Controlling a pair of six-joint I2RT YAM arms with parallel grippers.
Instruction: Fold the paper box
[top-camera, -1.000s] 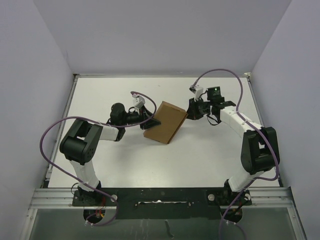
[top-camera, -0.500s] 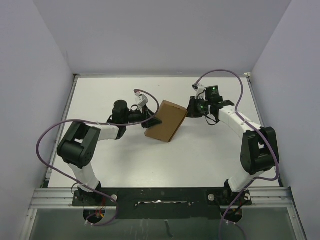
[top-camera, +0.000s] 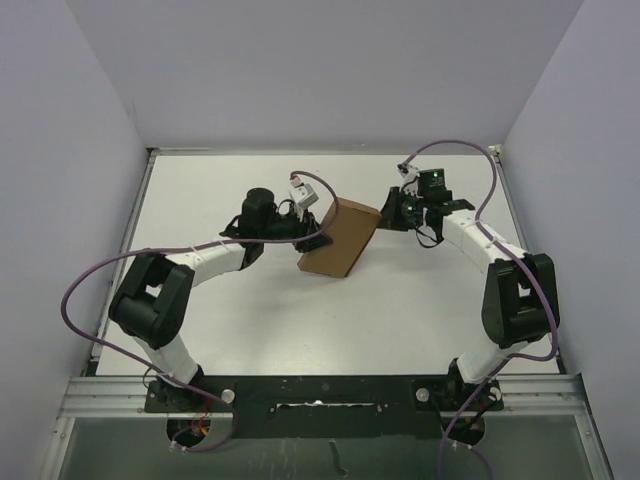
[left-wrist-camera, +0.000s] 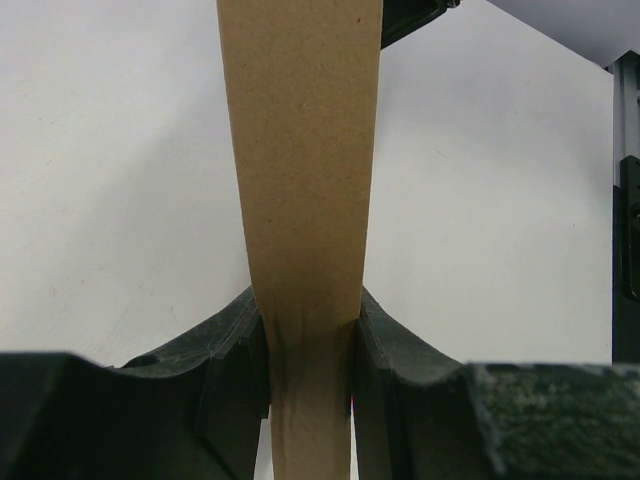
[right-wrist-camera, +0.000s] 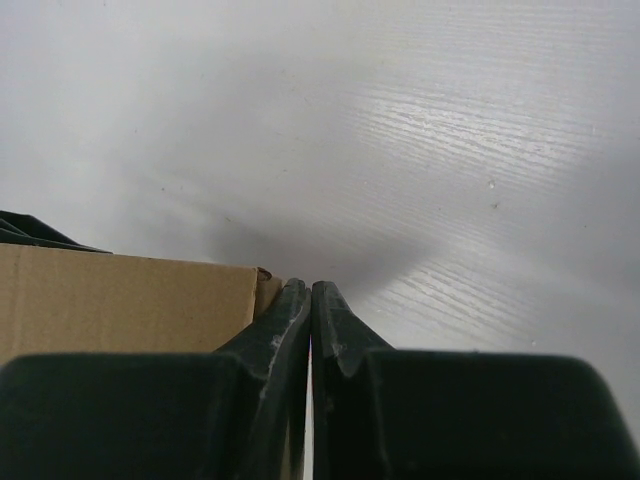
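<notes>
The left gripper (top-camera: 312, 238) is clamping the left edge of the paper box (top-camera: 341, 236), which is held tilted above the table (top-camera: 400, 300) at the gripper's 3 o'clock. In the left wrist view both fingers (left-wrist-camera: 236, 345) are pressing a narrow cardboard panel between them. The right gripper (top-camera: 392, 214) is sitting at the box's 2 o'clock, touching its upper right corner. Its fingers (right-wrist-camera: 285, 320) are closed together, and whether a thin flap lies between them cannot be told.

Compared with one second ago, the box and left gripper are sitting farther toward 1 o'clock, and the box is showing a narrower face.

The left arm is reaching low toward 2 o'clock. The right arm is angling toward 10 o'clock.
</notes>
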